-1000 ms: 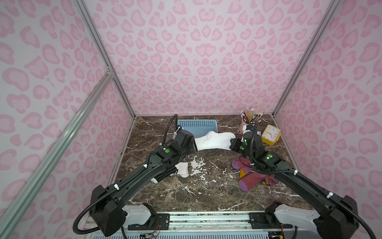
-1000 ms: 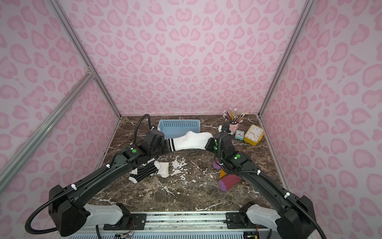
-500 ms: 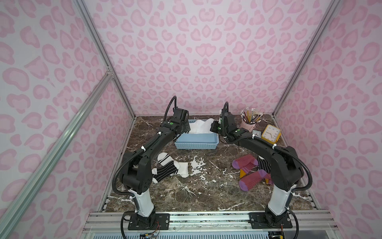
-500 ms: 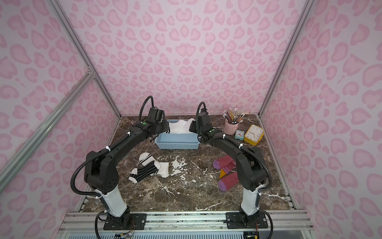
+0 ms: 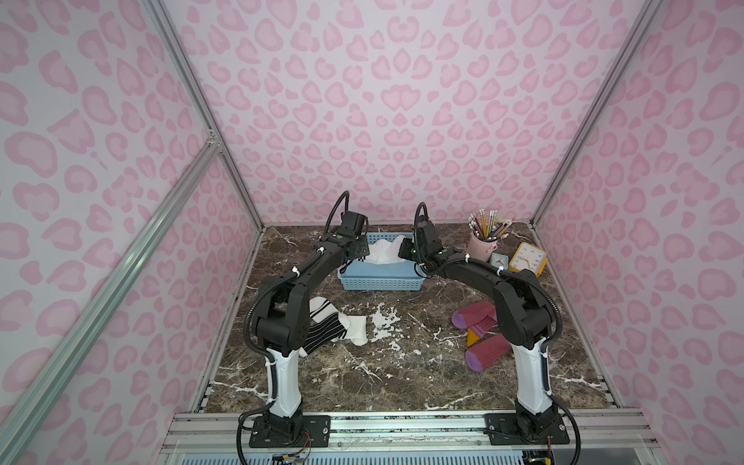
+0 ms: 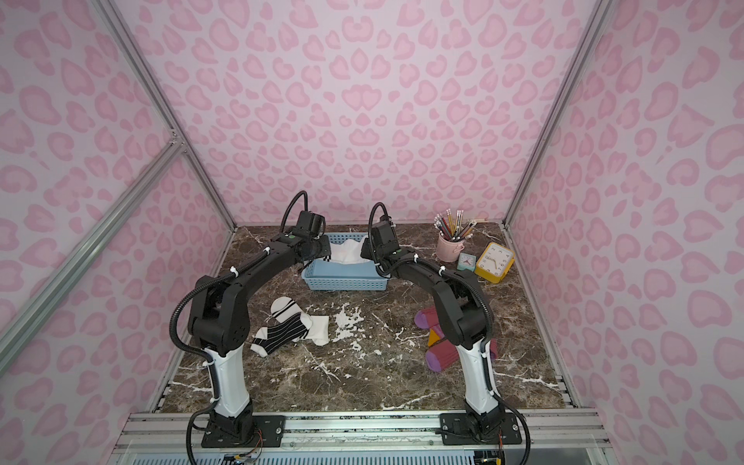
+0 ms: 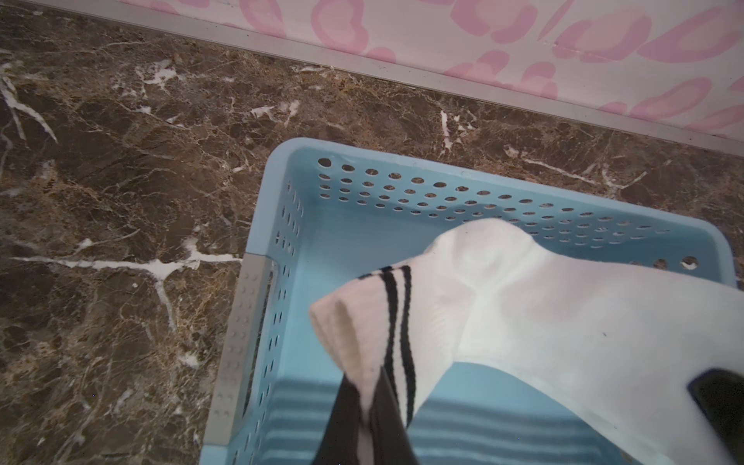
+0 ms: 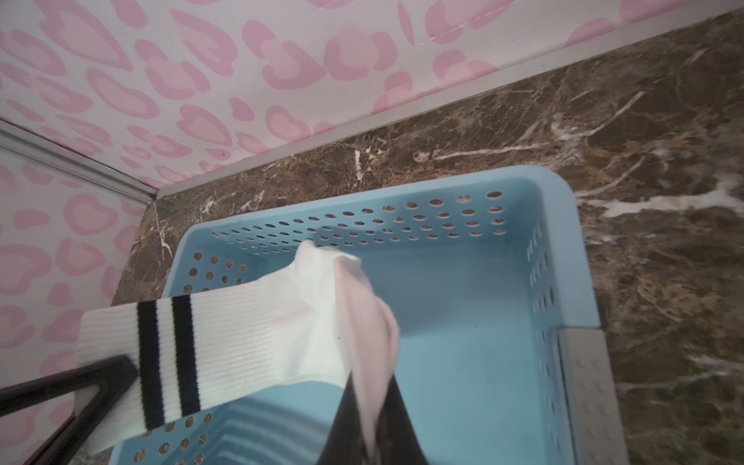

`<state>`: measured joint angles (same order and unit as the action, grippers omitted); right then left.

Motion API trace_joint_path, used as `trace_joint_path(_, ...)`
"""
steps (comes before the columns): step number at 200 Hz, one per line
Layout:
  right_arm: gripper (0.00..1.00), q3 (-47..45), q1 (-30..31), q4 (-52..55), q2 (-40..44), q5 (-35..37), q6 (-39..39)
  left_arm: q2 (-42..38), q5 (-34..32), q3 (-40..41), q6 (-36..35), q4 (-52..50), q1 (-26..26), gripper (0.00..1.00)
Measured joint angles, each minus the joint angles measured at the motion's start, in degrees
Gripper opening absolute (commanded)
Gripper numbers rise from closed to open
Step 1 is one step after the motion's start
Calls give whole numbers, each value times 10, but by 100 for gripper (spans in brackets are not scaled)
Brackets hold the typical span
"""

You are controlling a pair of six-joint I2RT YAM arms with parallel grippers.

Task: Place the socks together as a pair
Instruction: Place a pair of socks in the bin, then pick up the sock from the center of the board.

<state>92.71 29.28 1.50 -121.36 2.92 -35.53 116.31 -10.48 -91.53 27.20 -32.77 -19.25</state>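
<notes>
I see my left arm and right arm arched forward, elbows high, wrists turned toward each other at the far end. Left end effector pinches the white sock; right end effector grips its other end, fingers close together.

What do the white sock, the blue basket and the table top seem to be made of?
The white sock looks like knitted cotton-type fabric, matte, with fine ribs on the cuff. The blue basket seems moulded plastic, smooth, with round holes. The table top looks like brown marble with white veins, perhaps only a print.
</notes>
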Motion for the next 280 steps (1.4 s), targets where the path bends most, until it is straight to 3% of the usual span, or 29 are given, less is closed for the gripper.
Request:
trace_joint_path(13, 39, 3, 1, 5, -1, 2, 1, 0, 0, -5, -2, -1, 0, 34)
trace_joint_path(23, 47, 8, 2, 12, -1, 5, 6, 0, 0, -12, -2, -1, 0, 53)
trace_joint_path(35, 50, 14, 5, 20, 5, 11, 11, -3, 0, -21, -1, -4, 0, 61)
trace_joint_path(80, 46, 19, 14, 55, 88, 36, 43, -54, 0, -49, -3, -19, 1, 60)
trace_joint_path(104, 46, -29, 13, 69, 164, 47, 52, -112, 13, -20, -1, -21, 0, 58)
trace_joint_path(159, 47, -260, 13, 95, 371, 60, 52, -278, 78, 152, 27, -2, -10, 59)
trace_joint_path(198, 47, -380, 0, 116, 465, 62, 26, -372, 120, 279, 59, 20, -47, 59)
trace_joint_path(242, 47, -502, -30, 117, 508, 33, -25, -467, 141, 402, 103, 54, -100, 59)
trace_joint_path(280, 44, -535, -34, 111, 486, 19, -48, -520, 144, 473, 138, 80, -110, 58)
